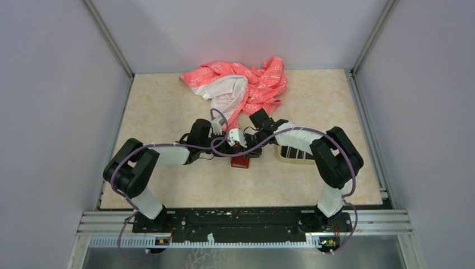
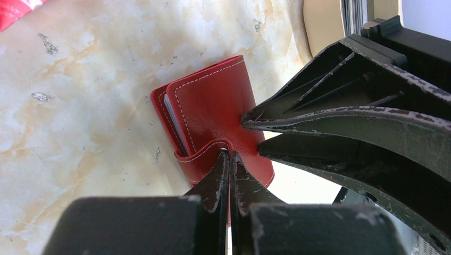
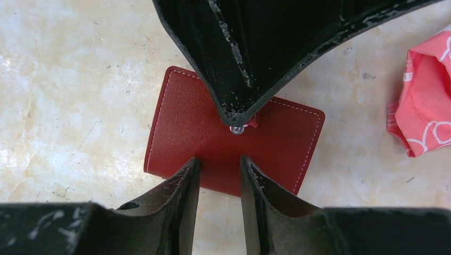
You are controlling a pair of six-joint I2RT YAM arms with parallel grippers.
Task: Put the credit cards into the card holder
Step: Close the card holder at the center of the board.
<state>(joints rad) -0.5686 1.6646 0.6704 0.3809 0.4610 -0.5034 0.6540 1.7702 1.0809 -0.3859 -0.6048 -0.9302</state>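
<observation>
The card holder [image 3: 197,133], a dark red wallet, lies folded shut on the table under both grippers and shows as a red patch [image 1: 241,162] in the top view. My left gripper [image 2: 230,154] is shut, its tips at the curled snap strap [image 2: 205,151]; whether the strap is pinched is unclear. My right gripper [image 3: 219,159] stands open over the holder's near edge, with only red leather in the gap. The pale snap [image 3: 234,129] peeks out below the left fingers [image 3: 234,79]. Black credit cards [image 1: 292,152] lie in the tray, partly hidden by the right arm.
The oval beige tray [image 1: 280,158] sits just right of the holder under the right forearm, its rim [image 2: 319,26] also in the left wrist view. A pink-and-white cloth [image 1: 241,87] is bunched at the back. Grey walls enclose the marbled tabletop [image 1: 168,112].
</observation>
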